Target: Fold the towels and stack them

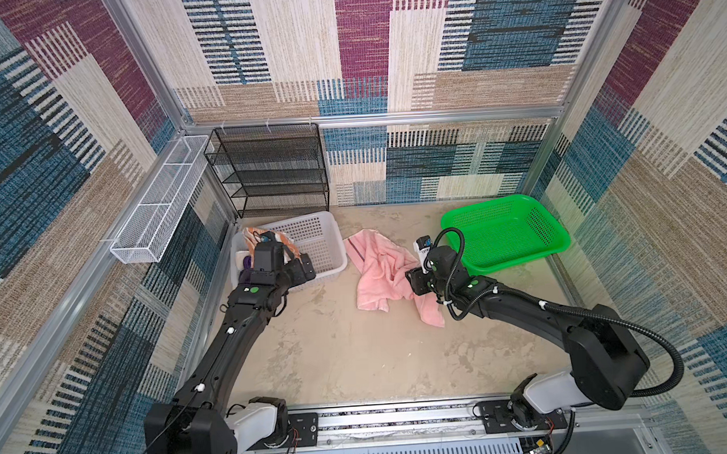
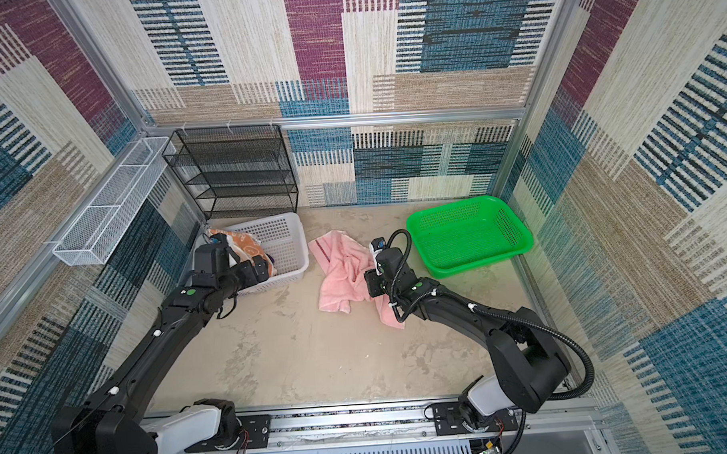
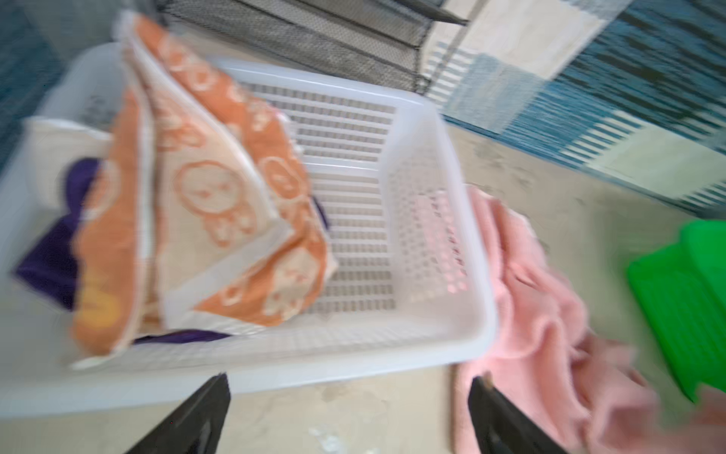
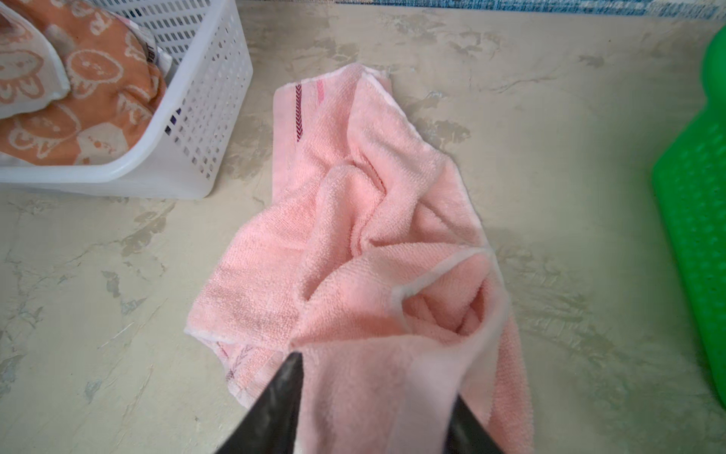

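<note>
**Pink towel** [image 1: 380, 273]: we list it loose and crumpled on the desk [image 1: 337, 353], directly under and ahead of the right hand [image 4: 377, 377]. We judge it is laid out here, clear of both baskets, so that it can be spread and folded. A dark chevron stripe runs along one hem. It carries no writing.

**Right hand**: its fingers stand apart with a bunched fold of the pink towel between them. We cannot tell whether they grip the fold or it merely lies there.

**Left hand** [image 3: 349, 379]: it is spread wide and holds nothing, poised just short of the white basket [image 1: 324, 237].

**Orange towel** [image 3: 220, 196]: it sits heaped in the white basket ahead of the left hand, apparently awaiting its turn. It has cartoon faces and one legible "R". Its sewn tag is too small to read.

**Purple towel** [image 3: 51, 255]: it lies beneath the orange towel and is mostly covered.

**Green basket** [image 1: 503, 231]: it is empty and stands beyond the right hand. We take it as the likely place for the stack.
</note>
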